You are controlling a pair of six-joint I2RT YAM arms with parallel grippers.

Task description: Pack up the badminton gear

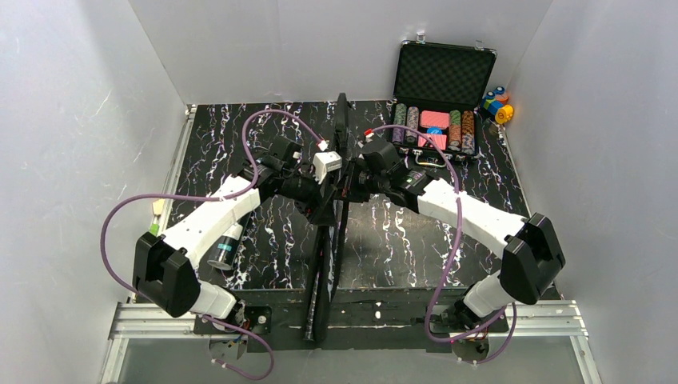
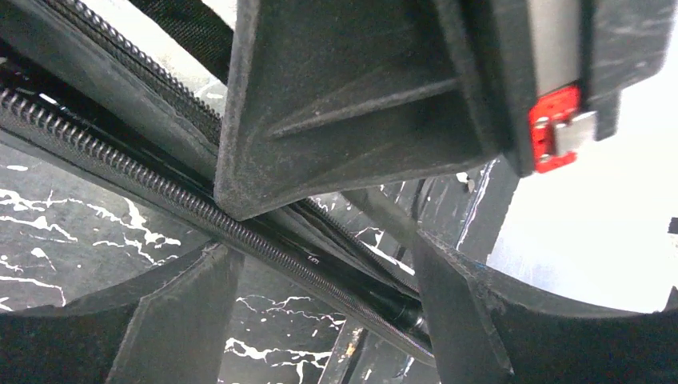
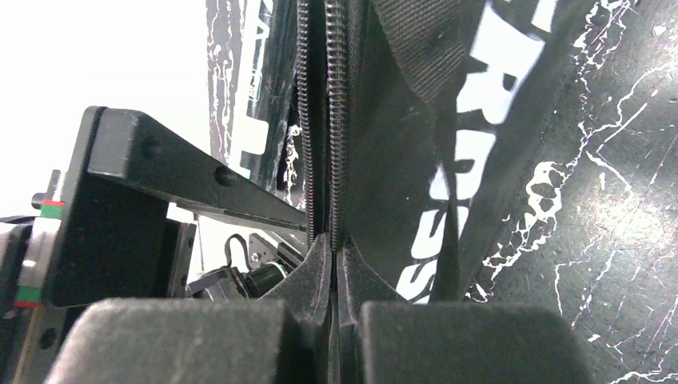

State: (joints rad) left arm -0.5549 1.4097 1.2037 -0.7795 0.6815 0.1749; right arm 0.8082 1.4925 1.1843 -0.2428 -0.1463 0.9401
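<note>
black marbled table (image 1: pixel 208 136) in the top view, the only view with the whole layout. long black bag (image 1: pixel 329 264) lay down the middle of the table as a thin strip, long axis running from the near edge between the arm bases toward the far edge. left gripper (image 1: pixel 326 192) and right gripper (image 1: pixel 350 182) sat at the bag's middle, one on each side; claw states could not be told here. dark tube (image 1: pixel 227 245) with a teal band lay partly under the left arm, well apart from the bag. open poker chip case (image 1: pixel 441 88) and coloured blocks (image 1: pixel 497 105) were at the far right corner.

left wrist view: left gripper (image 2: pixel 320 252) claw stood wide, zipper (image 2: pixel 152 180) teeth running diagonally through the gap, no pad seen pressing on it. the right gripper's black finger with a red tab (image 2: pixel 552 128) filled the top of the frame, just over the zipper.

right wrist view: right gripper (image 3: pixel 332 250) was pinched tight on the bag (image 3: pixel 392 120) at its zipper line, two tooth rows running straight up the frame. white lettering (image 3: pixel 448 200) on the bag's side showed only here, partly readable. a left gripper finger sat just beside the zipper.
</note>
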